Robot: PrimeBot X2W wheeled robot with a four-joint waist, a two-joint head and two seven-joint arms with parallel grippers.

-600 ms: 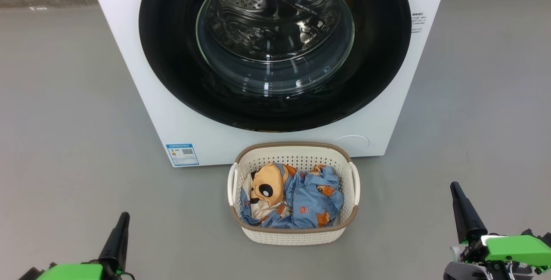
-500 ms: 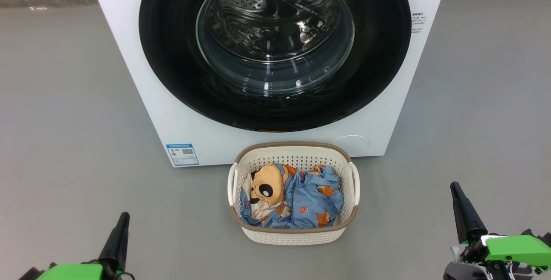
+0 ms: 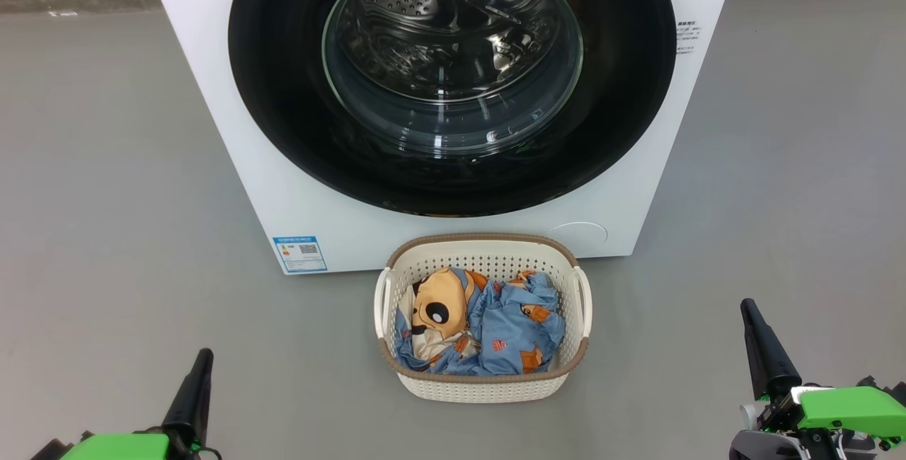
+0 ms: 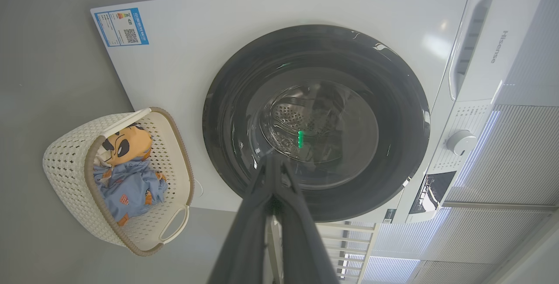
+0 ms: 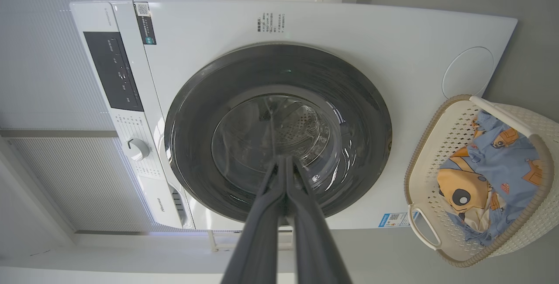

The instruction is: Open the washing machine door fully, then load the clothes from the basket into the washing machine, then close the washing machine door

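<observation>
Head view: my left gripper [image 3: 204, 357] low at left, fingers pressed together, empty. My right gripper [image 3: 747, 311] low at right, same: pressed together, empty. Between them, ahead on floor [image 3: 106, 198]: basket [image 3: 488, 389], clothes [image 3: 495, 329] heaped inside, just before foot of washing machine [image 3: 297, 212]. Above and beyond basket: washing machine door [image 3: 453, 85], closed flush, round face toward me, centred between my arms. Both grippers well apart from it, neither clearly nearer. Handle side and hinge side: cannot tell. Judgement: reach goes forward and up, past basket.
</observation>
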